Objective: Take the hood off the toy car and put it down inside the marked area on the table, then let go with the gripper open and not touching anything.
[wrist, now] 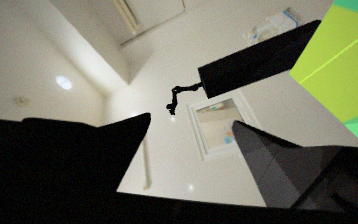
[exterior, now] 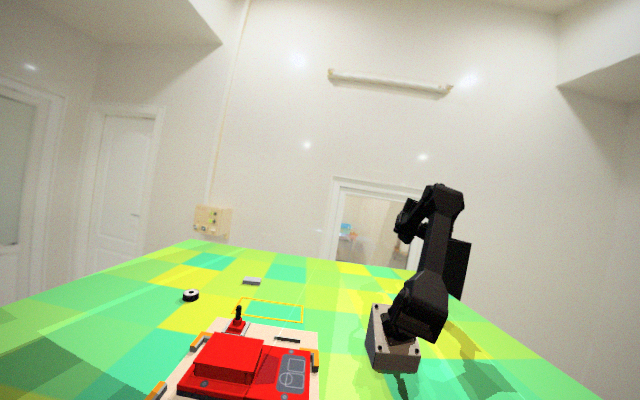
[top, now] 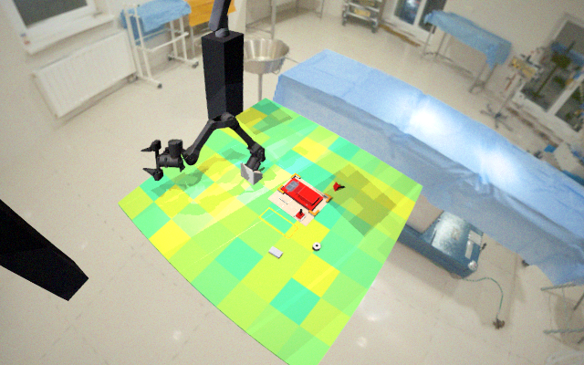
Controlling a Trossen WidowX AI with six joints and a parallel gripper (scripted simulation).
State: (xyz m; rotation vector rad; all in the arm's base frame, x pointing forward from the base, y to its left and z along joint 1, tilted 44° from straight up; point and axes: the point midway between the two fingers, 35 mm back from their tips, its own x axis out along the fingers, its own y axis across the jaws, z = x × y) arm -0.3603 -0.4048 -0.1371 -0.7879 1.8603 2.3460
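red plastic-looking toy car (top: 307, 195) (exterior: 229, 356), its hood hard to single out, well apart behind the black two-fingered gripper (top: 148, 161) (exterior: 401, 221) (wrist: 192, 119), fingers spread, nothing between; jointed black arm (top: 201, 140) (exterior: 436, 245) bent, raised, facing away from car.

Toy car (exterior: 227, 357) cut off below.

The open gripper (top: 146, 160) (exterior: 403, 220) (wrist: 191, 120) hangs at the left of the patterned bench (top: 237, 260) (exterior: 100, 300) (wrist: 325, 65), well apart from the red toy car (top: 303, 193) (exterior: 227, 357). The yellow-outlined area (top: 279, 222) (exterior: 274, 311) lies nearer; nearer still are a grey block (top: 276, 252) (exterior: 251, 281) and, to its right, a black-and-white wheel (top: 317, 250) (exterior: 190, 298).
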